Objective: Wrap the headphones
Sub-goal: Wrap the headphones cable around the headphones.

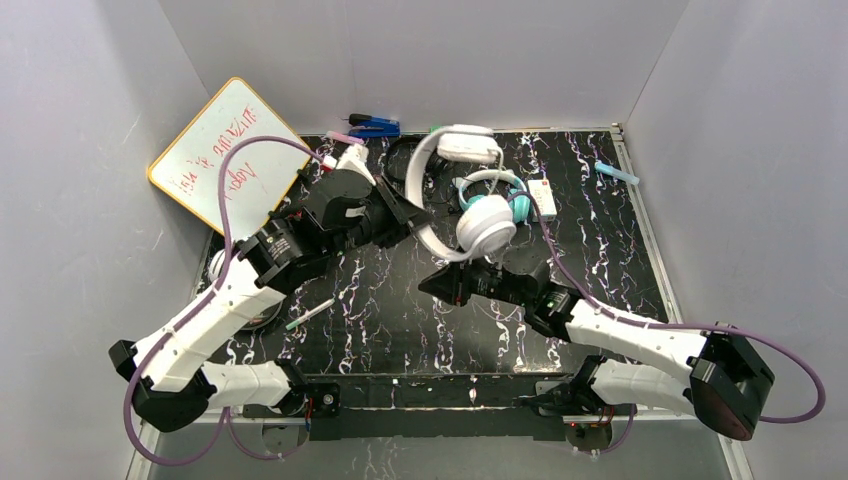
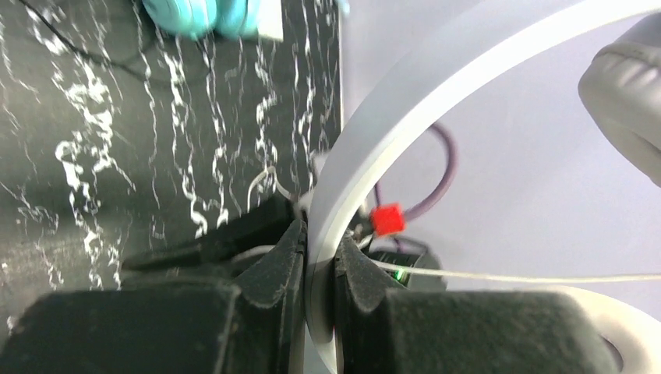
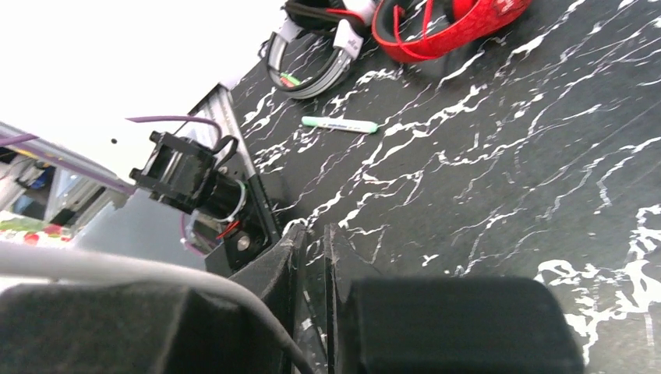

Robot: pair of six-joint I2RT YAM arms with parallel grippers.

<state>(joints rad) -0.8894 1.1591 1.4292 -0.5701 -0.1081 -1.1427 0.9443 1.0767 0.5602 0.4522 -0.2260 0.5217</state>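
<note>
My widest clear lane is the right side of the tabletop (image 1: pixel 620 260), bare from the near edge up to a pale blue pen (image 1: pixel 617 172) by the far rail. The near centre is open too, apart from a marker (image 1: pixel 310 313) lying to its left. The middle is blocked: the white headphones (image 1: pixel 487 228) hang raised there, their band clamped in the left pincer (image 1: pixel 405 213), with the teal headphones (image 1: pixel 518 205) and a small white box (image 1: pixel 541 198) just behind. The right pincer (image 1: pixel 440 285) sits just on their near side. A whiteboard (image 1: pixel 225 150) leans across the far left corner.
</note>
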